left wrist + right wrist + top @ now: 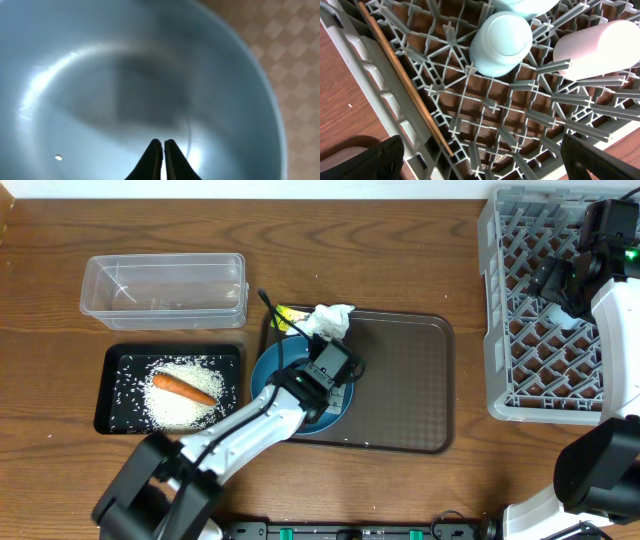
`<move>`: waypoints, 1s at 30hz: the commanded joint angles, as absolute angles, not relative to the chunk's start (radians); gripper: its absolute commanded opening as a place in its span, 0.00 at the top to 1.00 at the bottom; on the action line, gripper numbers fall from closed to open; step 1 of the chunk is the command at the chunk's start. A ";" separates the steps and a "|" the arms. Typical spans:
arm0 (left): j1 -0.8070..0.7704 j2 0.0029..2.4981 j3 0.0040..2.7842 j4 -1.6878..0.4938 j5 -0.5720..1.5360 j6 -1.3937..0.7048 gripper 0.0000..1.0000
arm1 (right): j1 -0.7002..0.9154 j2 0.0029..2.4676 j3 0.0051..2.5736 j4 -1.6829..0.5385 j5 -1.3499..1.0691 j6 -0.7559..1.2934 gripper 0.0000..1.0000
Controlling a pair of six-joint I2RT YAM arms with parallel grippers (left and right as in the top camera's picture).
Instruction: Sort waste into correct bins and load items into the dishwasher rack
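Two pieces of waste are not yet sorted: a crumpled white paper napkin (330,318) and a small yellow-green printed wrapper (290,315) lie at 11 o'clock on the flat brown serving tray (400,380). The orange carrot (183,388) and loose white rice (185,408) fill the shallow black tray (115,412) at 9 o'clock. The left gripper (163,146) points into the light-blue bowl (100,75), its jaws pressed together on nothing visible, so lifting would probably need them parted over the rim. The right gripper (482,160) hangs, jaws spread wide and empty, over the light-grey lattice rack (490,330) at 3 o'clock. There a thin wooden chopstick (405,80) lies along the wall and a pale cup (502,40) stands inverted, presumably to drain.
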State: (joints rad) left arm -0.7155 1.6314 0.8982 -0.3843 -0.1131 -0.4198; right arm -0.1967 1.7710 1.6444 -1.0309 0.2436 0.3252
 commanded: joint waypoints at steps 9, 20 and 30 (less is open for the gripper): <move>-0.787 1.741 0.919 -0.249 0.097 -0.451 0.94 | -0.198 1.769 1.644 -1.032 0.258 0.313 0.01; -0.957 1.741 0.919 0.169 0.249 -0.533 0.94 | -0.198 1.769 1.644 -1.032 0.258 0.313 0.01; -1.004 1.674 0.958 0.260 0.328 -0.514 0.92 | -0.198 1.769 1.644 -1.032 0.258 0.313 0.01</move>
